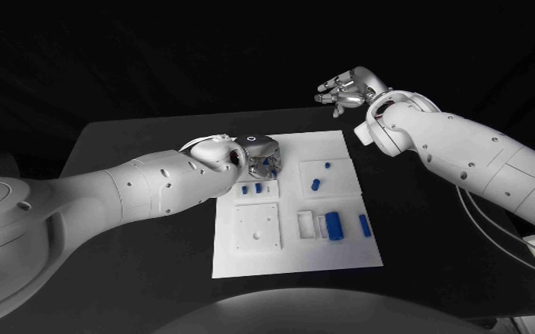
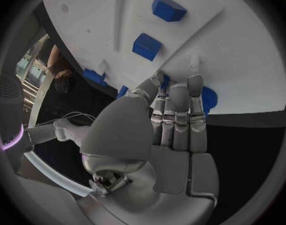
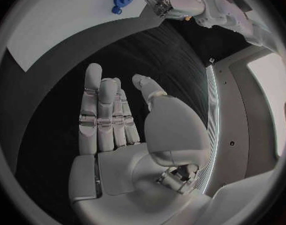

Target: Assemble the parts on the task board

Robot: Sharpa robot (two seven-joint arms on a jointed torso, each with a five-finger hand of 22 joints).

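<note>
The task board (image 1: 292,233), a white plate, lies flat in the middle of the black surface (image 1: 145,272), its long side running from near to far. On it sit several raised white blocks: one at the near left (image 1: 257,227), one at the near middle (image 1: 307,225) and one toward the far right (image 1: 329,177). Blue parts are scattered over it. Two small ones (image 1: 252,189) lie side by side left of centre, just beside the left hand. Two more (image 1: 321,176) rest on the far right block. A wider blue part (image 1: 332,225) and a slim one (image 1: 365,226) lie at the near right, a little apart from each other.

The left hand (image 1: 261,165) reaches in over the far left part of the board, its fingers pointing down at the plate. In the left wrist view the fingers (image 2: 178,110) lie straight and pressed together side by side, their tips down at the board near a round blue part (image 2: 208,99); whether they touch it or hold it cannot be told.

The right hand (image 1: 348,90) hangs in the air beyond the far right corner of the board, well apart from it. Its fingers (image 3: 102,112) are stretched out and apart from the thumb, with nothing in them.
</note>
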